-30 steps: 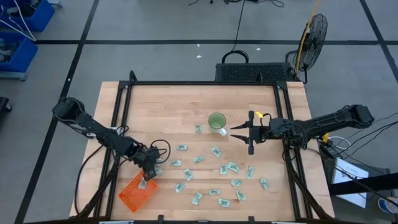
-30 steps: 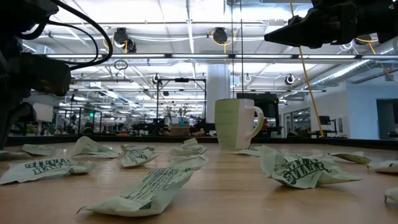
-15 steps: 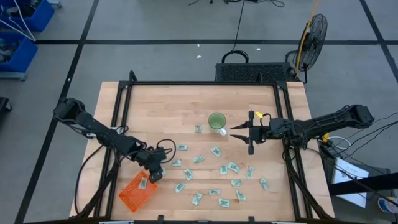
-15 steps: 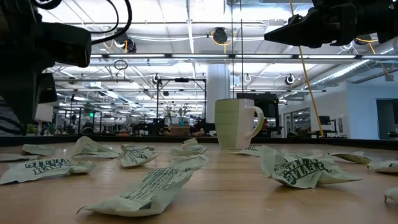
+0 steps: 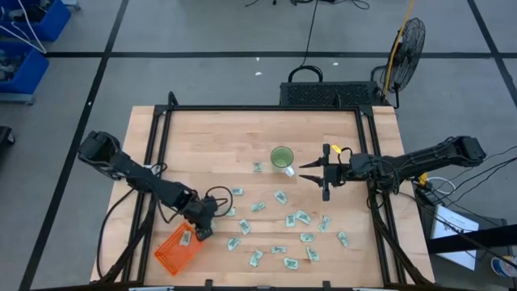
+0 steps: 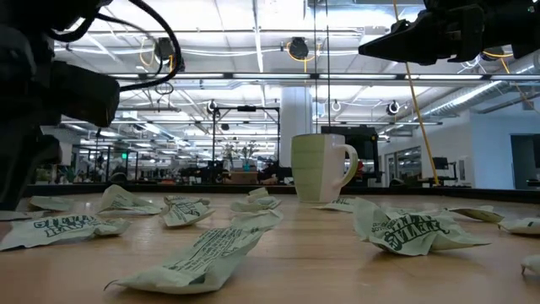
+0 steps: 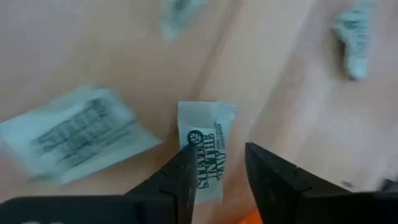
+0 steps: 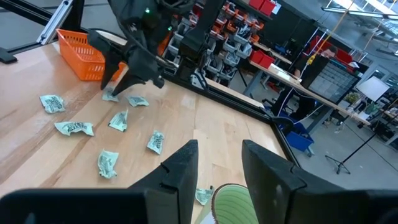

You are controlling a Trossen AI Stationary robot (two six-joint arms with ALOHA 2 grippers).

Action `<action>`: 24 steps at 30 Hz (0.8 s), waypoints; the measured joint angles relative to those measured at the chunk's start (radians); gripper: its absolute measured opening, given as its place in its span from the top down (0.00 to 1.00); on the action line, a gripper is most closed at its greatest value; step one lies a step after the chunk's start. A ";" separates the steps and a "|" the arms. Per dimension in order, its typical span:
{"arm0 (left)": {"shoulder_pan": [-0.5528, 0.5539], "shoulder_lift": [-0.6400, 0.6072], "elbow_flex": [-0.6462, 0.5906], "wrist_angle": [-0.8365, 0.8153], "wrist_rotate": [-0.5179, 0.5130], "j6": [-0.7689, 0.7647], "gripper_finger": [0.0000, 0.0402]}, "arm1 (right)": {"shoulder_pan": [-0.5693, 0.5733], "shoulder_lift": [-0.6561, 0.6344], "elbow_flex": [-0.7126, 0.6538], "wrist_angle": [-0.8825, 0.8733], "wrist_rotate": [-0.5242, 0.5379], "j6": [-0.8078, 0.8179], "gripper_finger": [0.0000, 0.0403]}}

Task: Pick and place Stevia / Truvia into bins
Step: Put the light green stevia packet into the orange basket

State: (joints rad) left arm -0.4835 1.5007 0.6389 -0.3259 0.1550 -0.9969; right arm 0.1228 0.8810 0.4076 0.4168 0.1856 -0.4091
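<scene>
Your left gripper (image 5: 202, 229) hangs lower left, jaws open, beside the orange basket (image 5: 173, 252); both wrist views show a sachet (image 7: 206, 155) under them. Loose sachets (image 5: 283, 218) fill the tabletop's (image 5: 218, 137) lower middle; its upper half lies mostly bare. Your right gripper (image 5: 305, 170), jaws open, sits right of the green cup (image 5: 281, 157).

1 camera looks straight down, 1 level across the table (image 6: 337, 253) — 2 ride the wrists.
</scene>
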 joint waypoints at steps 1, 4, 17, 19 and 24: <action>-0.004 0.016 0.001 -0.001 -0.013 0.004 0.63 | 0.000 0.000 0.000 -0.001 0.000 0.001 0.71; -0.009 0.040 0.003 0.004 -0.062 0.049 0.64 | 0.000 0.000 0.000 -0.002 0.000 0.001 0.71; -0.006 0.053 -0.005 -0.026 -0.397 0.262 0.81 | 0.000 0.000 0.000 0.002 0.000 -0.022 0.71; -0.006 0.053 -0.006 -0.027 -0.399 0.288 0.83 | 0.000 0.000 0.000 0.002 0.000 -0.024 0.71; -0.006 0.053 -0.005 -0.038 -0.401 0.311 0.90 | 0.000 0.000 0.000 0.002 0.000 -0.026 0.71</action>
State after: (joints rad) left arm -0.4892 1.5536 0.6338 -0.3635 -0.2457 -0.6855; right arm 0.1226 0.8814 0.4076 0.4187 0.1852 -0.4351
